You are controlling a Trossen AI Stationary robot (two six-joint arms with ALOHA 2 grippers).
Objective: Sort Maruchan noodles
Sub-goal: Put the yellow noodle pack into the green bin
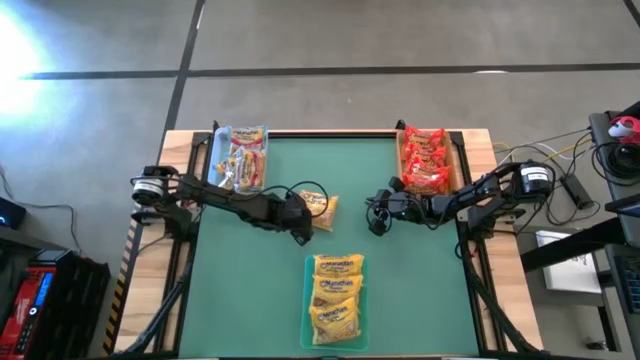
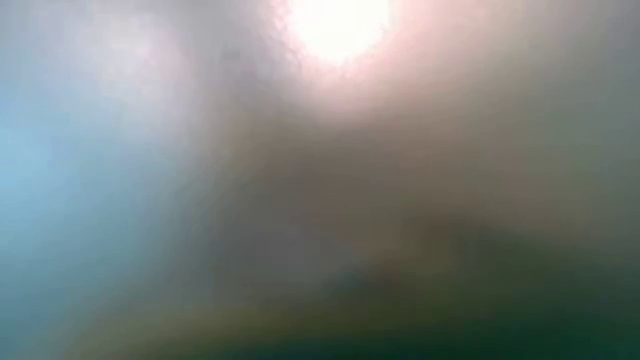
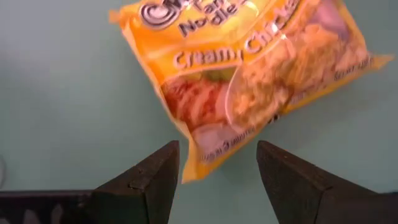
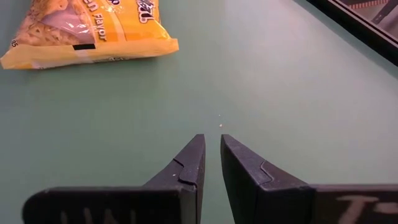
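Closest to our lenses are our own fingers: on the left wrist view the left gripper [image 3: 217,168] stands well open with nothing between its jaws, and a corner of the loose yellow packet [image 3: 249,74] lies just ahead of the gap, flat on the green tabletop [image 1: 250,290]. Working down from the largest thing, that tabletop carries three trays at its edges: the far-left tray [image 1: 240,157] with mixed orange-and-white packets, the far-right tray [image 1: 427,160] with red ones, and the near-centre tray [image 1: 337,298] stacked with yellow ones. Our two arms reach inward from either side, and from above the left gripper [image 1: 300,222] sits right beside the loose yellow packet [image 1: 318,207], while the right gripper [image 1: 380,212] waits a little apart on the packet's other side, its jaws nearly closed and holding nothing, as the right wrist view confirms [image 4: 211,155]. The relation that matters for us is this: the packet lies directly ahead of the left gripper, with its long side slanting across the line of approach, so only a corner points into the open jaws. We judge the left arm is the nearer one and should advance a touch, close on that corner, then carry the packet to the yellow stack. Our low view shows only blur.
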